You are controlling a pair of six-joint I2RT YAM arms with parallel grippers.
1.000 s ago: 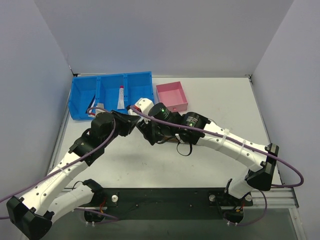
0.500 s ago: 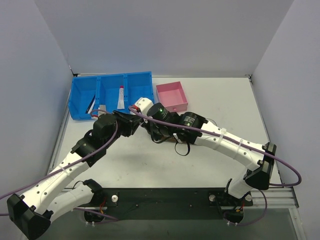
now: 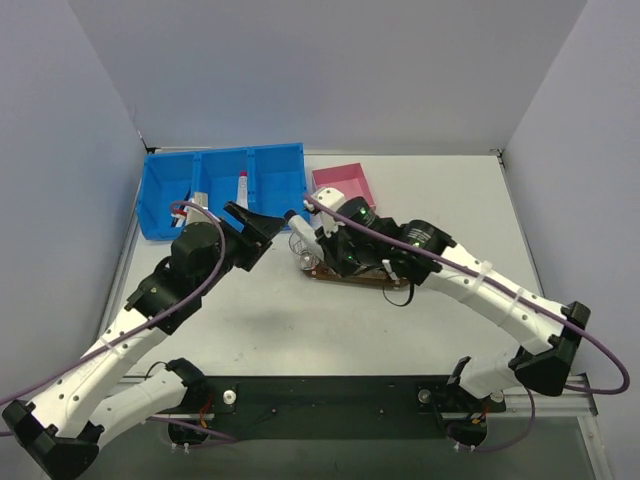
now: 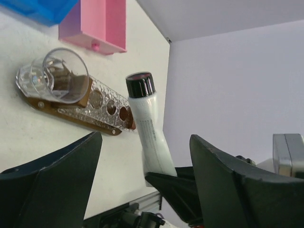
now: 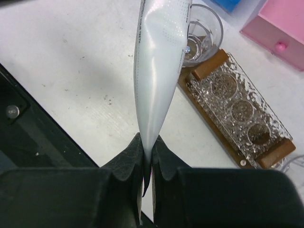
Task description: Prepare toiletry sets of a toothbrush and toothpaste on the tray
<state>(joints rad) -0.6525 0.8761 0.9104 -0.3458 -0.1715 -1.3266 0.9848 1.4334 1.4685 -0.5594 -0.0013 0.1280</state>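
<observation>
Toothpaste (image 5: 159, 61) with illegible dark lettering (image 4: 148, 127)

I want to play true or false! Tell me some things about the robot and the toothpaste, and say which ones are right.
1. The right fingers pinch the toothpaste tube by its flat end. True.
2. The left fingers grip the tube too. False: they are spread open and do not touch it.
3. A clear cup stands at one end of the tray. True.
4. The pink box sits on the tray. False: it sits on the table, beyond the tray.
5. The tube is inside the cup. False: it is held outside the cup.
</observation>
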